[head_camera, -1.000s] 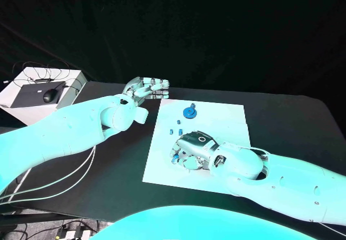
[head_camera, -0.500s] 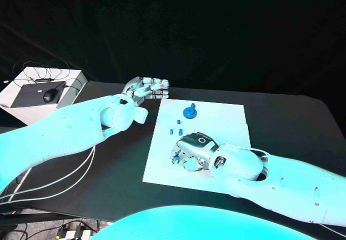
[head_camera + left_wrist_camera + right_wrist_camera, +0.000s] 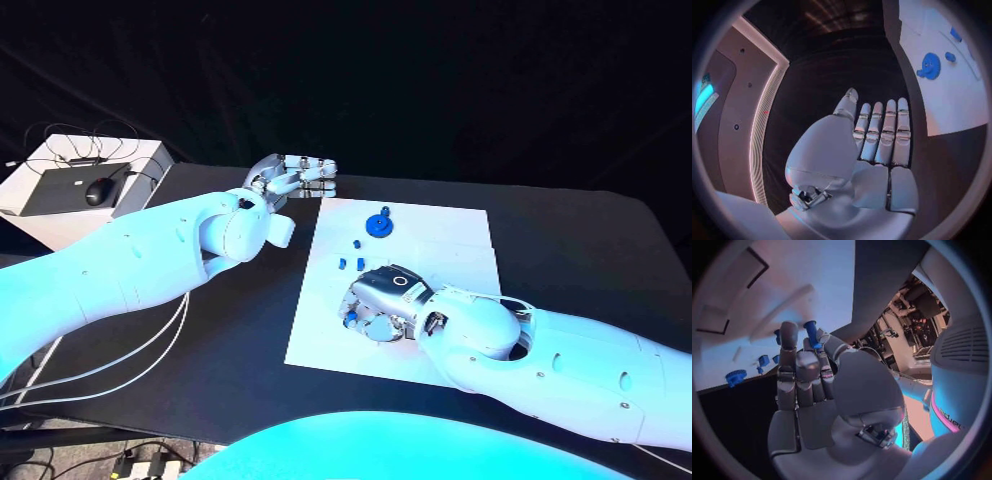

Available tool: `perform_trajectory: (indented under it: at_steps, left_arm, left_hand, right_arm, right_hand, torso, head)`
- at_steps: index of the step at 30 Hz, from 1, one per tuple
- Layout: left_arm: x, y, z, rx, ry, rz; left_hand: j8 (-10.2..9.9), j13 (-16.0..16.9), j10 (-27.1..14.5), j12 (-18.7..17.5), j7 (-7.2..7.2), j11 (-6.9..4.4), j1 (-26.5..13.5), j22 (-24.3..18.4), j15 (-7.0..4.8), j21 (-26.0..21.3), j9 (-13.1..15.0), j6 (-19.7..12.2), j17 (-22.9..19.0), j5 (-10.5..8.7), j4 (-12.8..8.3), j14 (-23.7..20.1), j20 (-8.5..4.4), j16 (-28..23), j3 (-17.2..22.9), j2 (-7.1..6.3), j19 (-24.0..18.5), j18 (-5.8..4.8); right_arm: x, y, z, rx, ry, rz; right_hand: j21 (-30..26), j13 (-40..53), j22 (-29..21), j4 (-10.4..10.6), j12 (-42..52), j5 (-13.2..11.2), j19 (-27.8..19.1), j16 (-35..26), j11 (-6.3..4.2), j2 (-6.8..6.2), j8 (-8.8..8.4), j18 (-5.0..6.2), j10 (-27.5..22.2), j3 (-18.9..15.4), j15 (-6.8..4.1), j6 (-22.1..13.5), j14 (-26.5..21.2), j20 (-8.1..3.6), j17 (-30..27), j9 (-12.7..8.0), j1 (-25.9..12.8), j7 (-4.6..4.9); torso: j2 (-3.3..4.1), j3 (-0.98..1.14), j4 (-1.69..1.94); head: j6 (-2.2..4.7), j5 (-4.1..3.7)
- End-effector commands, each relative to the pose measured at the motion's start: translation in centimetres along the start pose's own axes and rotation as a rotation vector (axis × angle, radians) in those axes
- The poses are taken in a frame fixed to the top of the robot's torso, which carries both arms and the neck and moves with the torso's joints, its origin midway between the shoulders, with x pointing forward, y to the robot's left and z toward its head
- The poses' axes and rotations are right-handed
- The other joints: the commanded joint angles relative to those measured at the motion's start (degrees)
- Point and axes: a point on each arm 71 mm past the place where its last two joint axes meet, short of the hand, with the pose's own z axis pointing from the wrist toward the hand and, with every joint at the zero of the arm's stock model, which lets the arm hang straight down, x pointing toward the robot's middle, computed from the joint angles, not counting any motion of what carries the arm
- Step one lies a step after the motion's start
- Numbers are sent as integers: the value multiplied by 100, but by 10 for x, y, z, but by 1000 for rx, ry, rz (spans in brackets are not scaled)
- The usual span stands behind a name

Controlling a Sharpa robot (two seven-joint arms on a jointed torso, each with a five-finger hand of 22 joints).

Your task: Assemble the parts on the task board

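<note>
While the right hand (image 3: 387,300) is held well above the near-left part of the task board (image 3: 447,235), its fingers are curled around a small blue peg (image 3: 811,334); the right wrist view shows that peg pinched upright between the thumb and fingers (image 3: 789,347), its flanged end poking clear above them. From the head view a bit of blue shows at the hand's left edge, well above the board surface.

Left hand (image 3: 293,176) hovers off the board, just past its far-left corner, above the black table (image 3: 577,240). Left wrist view shows fingers (image 3: 887,130) straight, side by side, thumb alongside, palm empty.

On the board: blue gear (image 3: 379,224) with its small knob lies near the far edge, left of centre. Three small blue parts (image 3: 351,262) lie between the gear and the right hand, apart from each other, near the board's left edge.

White box (image 3: 65,185) with a mouse and cables on top stands off the table's far-left corner.
</note>
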Motion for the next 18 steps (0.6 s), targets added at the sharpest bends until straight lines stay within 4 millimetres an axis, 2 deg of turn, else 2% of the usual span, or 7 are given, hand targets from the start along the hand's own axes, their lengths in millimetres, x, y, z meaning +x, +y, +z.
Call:
perform_trajectory:
  at_steps: [1,2,3,4,5,9,18]
  left_arm:
    - [2,-1,0,12,19,-8]
    - [3,-1,0,12,19,-8]
    - [3,-1,0,12,19,-8]
    - [3,-1,0,12,19,-8]
    - [3,-1,0,12,19,-8]
    - [3,-1,0,11,20,-8]
    - [3,-1,0,10,21,-8]
  left_hand:
    - [-5,-7,51,-10,15,2,-7,-7,4,15,-6,39,3,-26,29,-8,14,-15,-3,20,17,-1]
    - [-5,-7,51,-10,15,2,-7,-7,4,15,-6,39,3,-26,29,-8,14,-15,-3,20,17,-1]
    - [-5,-7,51,-10,15,2,-7,-7,4,15,-6,39,3,-26,29,-8,14,-15,-3,20,17,-1]
    - [-5,-7,51,-10,15,2,-7,-7,4,15,-6,39,3,-26,29,-8,14,-15,-3,20,17,-1]
    - [-5,-7,51,-10,15,2,-7,-7,4,15,-6,39,3,-26,29,-8,14,-15,-3,20,17,-1]
    - [-5,-7,51,-10,15,2,-7,-7,4,15,-6,39,3,-26,29,-8,14,-15,-3,20,17,-1]
    - [-5,-7,51,-10,15,2,-7,-7,4,15,-6,39,3,-26,29,-8,14,-15,-3,20,17,-1]
  right_arm:
    - [4,-1,1,11,20,-17]
    - [4,-1,2,11,21,-17]
    - [5,-1,2,11,21,-17]
    - [5,-1,2,11,21,-17]
    - [5,-1,3,10,22,-17]
    - [6,0,4,6,22,-15]
    - [6,3,3,-16,22,4]
  right_hand:
    - [-25,25,28,6,22,91,16,-24,-242,138,-8,158,424,-84,7,-33,13,-4,-17,-1,151,21]
    - [-29,24,34,9,21,109,13,-32,-237,111,-12,159,399,-110,12,-59,8,0,-28,-5,142,25]
    - [-32,23,39,15,20,302,14,-32,-224,43,-15,159,362,-172,20,-99,9,4,-30,-10,107,35]
    - [-33,24,42,13,22,345,14,-33,-224,33,-12,161,355,-193,22,-105,8,6,-32,-8,113,34]
    - [-50,22,70,28,20,344,13,-35,-214,65,-14,178,329,-332,27,-137,5,20,-47,-5,169,41]
    - [-64,19,85,36,17,360,12,-39,-193,-7,-17,179,254,-389,44,-195,2,32,-64,-13,119,44]
    - [-162,15,-12,180,21,459,72,-43,-111,-295,-16,210,-85,-690,109,-409,-6,99,-128,-13,-118,10]
  torso:
    - [1,1,0]
    - [-2,1,2]
    - [-1,1,3]
    - [-1,1,3]
    - [0,1,3]
    - [-2,0,0]
    - [1,0,2]
  head:
    - [8,-4]
    - [8,-7]
    - [9,-8]
    - [9,-8]
    - [12,-9]
    - [17,-12]
    - [13,-14]
